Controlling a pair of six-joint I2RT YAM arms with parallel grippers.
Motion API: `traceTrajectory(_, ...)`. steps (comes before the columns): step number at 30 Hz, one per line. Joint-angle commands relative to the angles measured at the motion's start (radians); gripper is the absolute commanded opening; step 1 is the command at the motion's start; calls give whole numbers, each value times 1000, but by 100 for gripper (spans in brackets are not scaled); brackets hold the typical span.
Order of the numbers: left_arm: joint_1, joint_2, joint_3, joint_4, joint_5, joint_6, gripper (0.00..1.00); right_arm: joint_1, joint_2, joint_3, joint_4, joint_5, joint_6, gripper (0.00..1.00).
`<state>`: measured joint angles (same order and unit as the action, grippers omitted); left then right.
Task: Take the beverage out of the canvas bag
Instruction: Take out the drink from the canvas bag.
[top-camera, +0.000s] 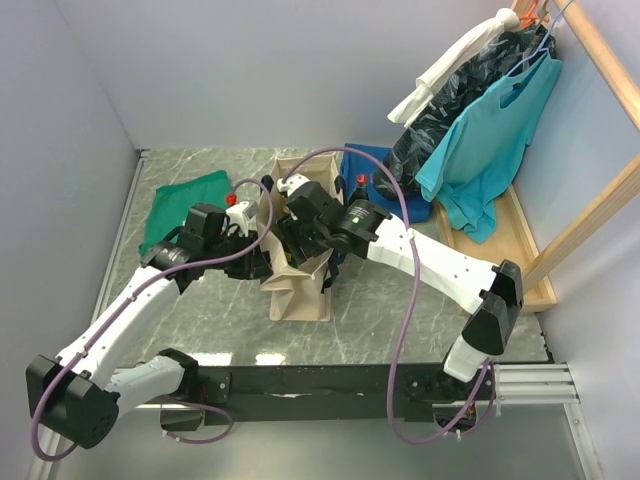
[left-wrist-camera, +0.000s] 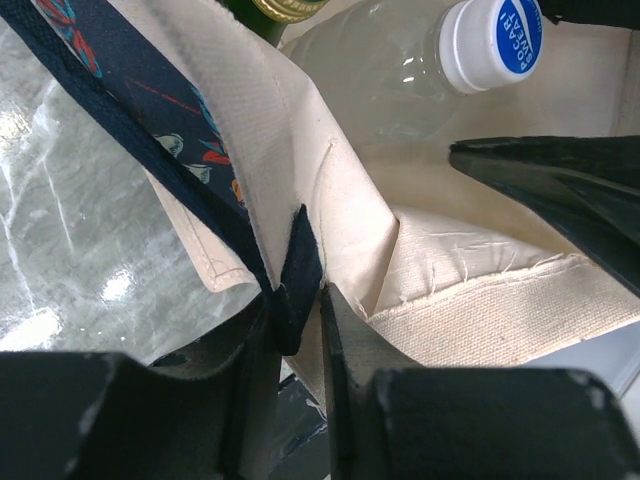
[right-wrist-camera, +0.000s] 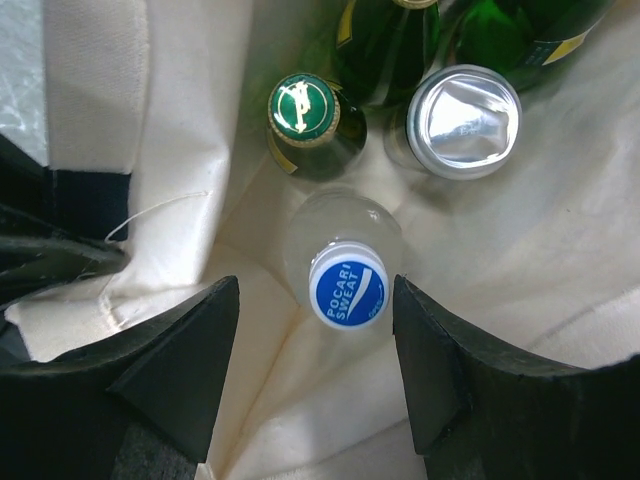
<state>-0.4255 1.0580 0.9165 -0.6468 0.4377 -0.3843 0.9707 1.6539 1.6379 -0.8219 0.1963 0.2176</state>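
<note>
With left tool (left-wrist-camera: 295, 320) clenched on bag (left-wrist-camera: 330, 200) rim, lower released right tool (right-wrist-camera: 315, 325) straight down inside bag, jaws straddling bottle (right-wrist-camera: 347, 292), then close on its neck

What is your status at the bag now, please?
Left gripper shut on canvas bag rim. Right gripper open over Pocari Sweat bottle, not gripped. Green glass bottle and silver-topped container close beside.
</note>
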Motion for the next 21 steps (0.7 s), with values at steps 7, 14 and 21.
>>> traceTrajectory(7, -19, 2, 12, -59, -42, 2, 26, -13, 23, 27, 24, 34, -6, 69)
traceTrajectory(14, -19, 0, 19, -66, -62, 4, 27, -18, 30, 34, 6, 26, 2, 61)
traceTrajectory(21, -19, -7, 25, -74, -82, 5, 27, -21, 44, 37, -3, 23, -1, 55)
